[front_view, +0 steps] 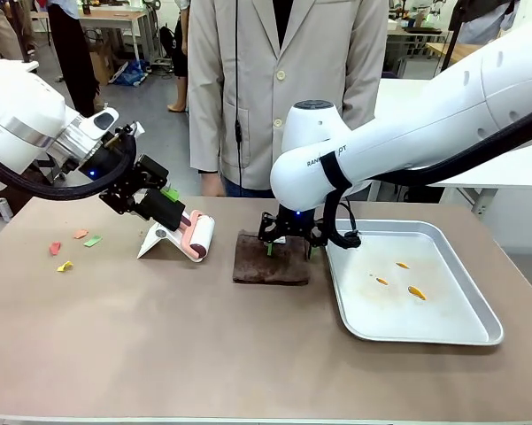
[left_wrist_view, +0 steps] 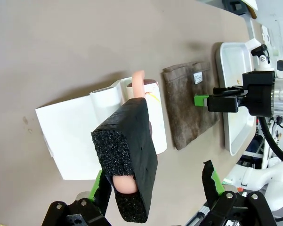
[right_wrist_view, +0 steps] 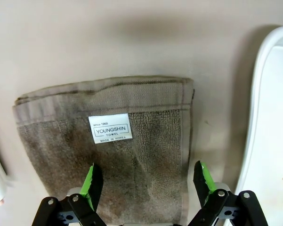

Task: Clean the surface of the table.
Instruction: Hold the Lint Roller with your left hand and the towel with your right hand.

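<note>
The table (front_view: 159,336) is the biggest thing here; its matte brown top lies under both grippers and reaches from side to side. Behind its far edge stands a person (front_view: 283,80) in a light coat, and farther back in the room there are other tables and people.

The silver tray (front_view: 443,319) sits on the right part of the table, with some orange bits (front_view: 416,292) in it. Just beside its left rim lies a folded brown towel (front_view: 270,263), with a white label (right_wrist_view: 110,128) on it.

The right gripper (front_view: 289,251) hangs low over the towel with its jaws wide, one green pad toward each side of the cloth. I cannot tell if the tips touch it.

On the left, a lint roller (front_view: 199,237) leans on a white stand (front_view: 158,239). The left gripper (front_view: 166,204) has its jaws wide too. The roller's black foam handle (left_wrist_view: 127,150) is between them, close against one finger and well apart from the other.

Near the left edge, small coloured paper scraps (front_view: 80,235) lie on the bare brown surface.
</note>
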Controlling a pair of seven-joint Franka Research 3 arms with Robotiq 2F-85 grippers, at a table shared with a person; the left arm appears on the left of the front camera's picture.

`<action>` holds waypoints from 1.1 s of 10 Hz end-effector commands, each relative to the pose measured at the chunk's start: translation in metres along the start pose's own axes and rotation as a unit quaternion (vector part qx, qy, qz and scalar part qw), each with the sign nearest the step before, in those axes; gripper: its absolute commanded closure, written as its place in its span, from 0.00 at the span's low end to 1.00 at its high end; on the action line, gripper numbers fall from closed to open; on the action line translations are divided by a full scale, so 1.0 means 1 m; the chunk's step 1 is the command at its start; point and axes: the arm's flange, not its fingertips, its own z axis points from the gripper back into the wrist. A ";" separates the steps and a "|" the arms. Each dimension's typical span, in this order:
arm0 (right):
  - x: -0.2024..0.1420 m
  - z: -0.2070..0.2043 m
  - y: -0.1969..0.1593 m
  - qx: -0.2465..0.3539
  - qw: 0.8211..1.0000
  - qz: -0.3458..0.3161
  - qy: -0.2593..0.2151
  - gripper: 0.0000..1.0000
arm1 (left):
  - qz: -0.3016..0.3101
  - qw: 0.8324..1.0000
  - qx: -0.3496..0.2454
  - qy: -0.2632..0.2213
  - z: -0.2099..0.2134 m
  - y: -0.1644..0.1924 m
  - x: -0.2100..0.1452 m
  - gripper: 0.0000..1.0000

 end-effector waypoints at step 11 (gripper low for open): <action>0.004 -0.007 0.003 -0.020 0.999 -0.023 0.015 1.00 | 0.013 1.000 -0.003 -0.016 0.000 0.003 -0.007 1.00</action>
